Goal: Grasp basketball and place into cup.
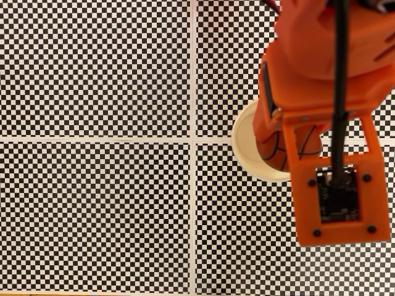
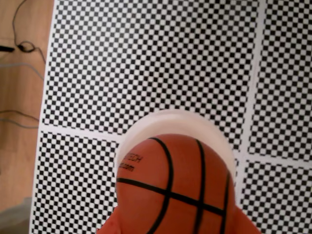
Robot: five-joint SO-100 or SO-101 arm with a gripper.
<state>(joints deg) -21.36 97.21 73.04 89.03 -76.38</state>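
Observation:
The basketball point(image 2: 175, 190), orange with black seams and small printed lettering, sits between my orange fingers point(image 2: 111, 227), which show at the bottom edge of the wrist view. My gripper point(image 2: 175, 225) is shut on it. Directly behind the ball in that view is the white rim of the cup point(image 2: 165, 119), so the ball hangs over the cup's mouth. In the fixed view the cup point(image 1: 245, 140) stands right of centre, largely covered by my arm. My gripper point(image 1: 281, 145) is above it, and part of the ball point(image 1: 302, 143) shows through the orange frame.
A black-and-white checkerboard mat point(image 1: 99, 74) with white dividing lines covers the surface. The orange camera mount point(image 1: 336, 194) on my arm overhangs the mat's right side. In the wrist view a bare wooden table point(image 2: 22, 112) with thin cables lies left of the mat.

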